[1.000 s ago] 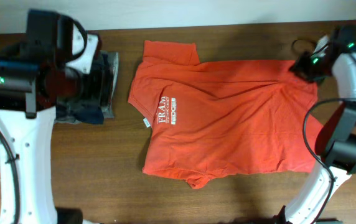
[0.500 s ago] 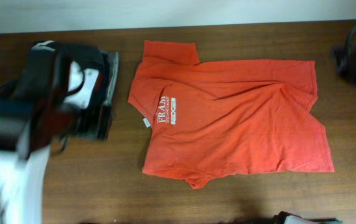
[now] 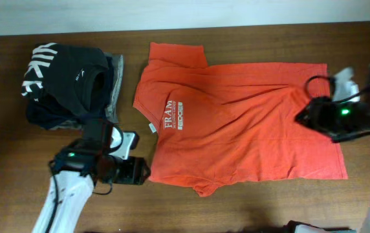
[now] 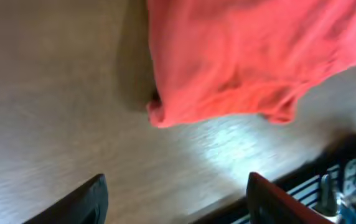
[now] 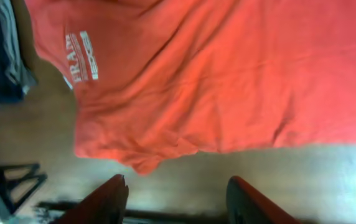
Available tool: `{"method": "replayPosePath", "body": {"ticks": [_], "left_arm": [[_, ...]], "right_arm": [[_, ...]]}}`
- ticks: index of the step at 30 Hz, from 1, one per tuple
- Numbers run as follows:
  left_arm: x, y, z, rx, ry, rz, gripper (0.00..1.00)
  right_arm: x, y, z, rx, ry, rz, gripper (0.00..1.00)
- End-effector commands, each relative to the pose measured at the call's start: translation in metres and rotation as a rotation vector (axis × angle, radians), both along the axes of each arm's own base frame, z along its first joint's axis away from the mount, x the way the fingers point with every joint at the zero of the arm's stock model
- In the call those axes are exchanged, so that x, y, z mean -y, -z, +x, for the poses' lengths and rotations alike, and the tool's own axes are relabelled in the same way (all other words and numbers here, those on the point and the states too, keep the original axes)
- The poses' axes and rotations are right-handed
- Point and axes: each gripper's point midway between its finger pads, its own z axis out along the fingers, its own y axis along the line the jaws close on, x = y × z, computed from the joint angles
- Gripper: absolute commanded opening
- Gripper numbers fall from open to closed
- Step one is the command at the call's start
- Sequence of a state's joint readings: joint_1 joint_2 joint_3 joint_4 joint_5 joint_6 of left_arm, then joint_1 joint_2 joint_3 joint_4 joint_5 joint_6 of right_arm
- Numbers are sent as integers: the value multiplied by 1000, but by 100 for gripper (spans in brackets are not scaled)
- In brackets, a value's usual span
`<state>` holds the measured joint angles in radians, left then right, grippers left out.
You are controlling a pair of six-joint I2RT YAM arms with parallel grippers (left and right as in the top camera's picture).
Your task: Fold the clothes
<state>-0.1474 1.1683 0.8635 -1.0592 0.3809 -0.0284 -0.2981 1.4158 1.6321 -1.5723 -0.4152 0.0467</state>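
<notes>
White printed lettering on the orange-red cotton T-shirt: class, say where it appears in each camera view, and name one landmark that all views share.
Overhead: white printed lettering, left of centre.
Left wrist: not in it; only an edge of the orange-red cotton T-shirt shows.
Right wrist: the lettering, upper left.
Shared landmark: that T-shirt, in all three views.

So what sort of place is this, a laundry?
Probably a robotics lab: a left robot arm and right robot arm work at a brown wooden table holding an orange-red cotton T-shirt and a pile of dark folded garments.
</notes>
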Motion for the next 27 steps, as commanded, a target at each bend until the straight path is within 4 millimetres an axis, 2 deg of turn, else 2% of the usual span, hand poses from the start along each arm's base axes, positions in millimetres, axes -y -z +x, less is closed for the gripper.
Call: {"method": "replayPosePath", "body": {"ticks": [1, 2, 3, 4, 5, 8, 10, 11, 12, 13, 15, 16, 18, 20, 21, 22, 24, 27], "left_arm": [[9, 49, 13, -51, -20, -47, 60], [10, 56, 18, -51, -20, -48, 54], [12, 62, 25, -51, -19, -55, 44], [12, 65, 28, -49, -19, -55, 37], [13, 72, 35, -45, -20, -57, 27], [17, 77, 41, -50, -24, -75, 18], [18, 73, 47, -29, -24, -77, 17], [17, 71, 50, -21, -25, -72, 17], [16, 71, 52, -13, -27, -63, 17], [12, 72, 55, -2, -32, -41, 17], [5, 74, 57, 9, -42, 2, 17], [6, 74, 58, 11, -42, 1, 18], [6, 74, 57, 7, -41, -2, 18], [6, 74, 56, 4, -41, -1, 18], [6, 74, 56, 4, -41, -1, 18], [6, 74, 56, 4, -41, -1, 19], [6, 74, 57, 9, -41, -1, 25], [6, 73, 60, 21, -41, -3, 34]], "right_arm": [[-32, 27, 4, 22, -209, -17, 55], [-46, 34, 6, 37, -270, -3, 52], [-61, 41, 8, 48, -325, 15, 45], [-68, 46, 8, 52, -350, 20, 36], [-85, 57, 9, 63, -406, 33, 23], [-136, 97, 9, 80, -509, 93, 4], [-170, 134, 8, 80, -558, 117, 4], [-179, 145, 7, 72, -560, 128, 4], [-199, 166, 4, 54, -561, 161, 4], [-207, 174, 3, 43, -560, 175, 4], [-228, 203, -1, -24, -531, 198, 4], [-233, 212, -3, -53, -524, 196, 4], [-235, 248, -10, -173, -453, 160, 4], [-223, 274, -17, -281, -364, 100, 4], [-219, 280, -20, -309, -343, 81, 4], [-205, 294, -29, -389, -298, 33, 4], [-190, 301, -37, -457, -243, -6, 4], [-163, 299, -45, -526, -165, -76, 4]]}}
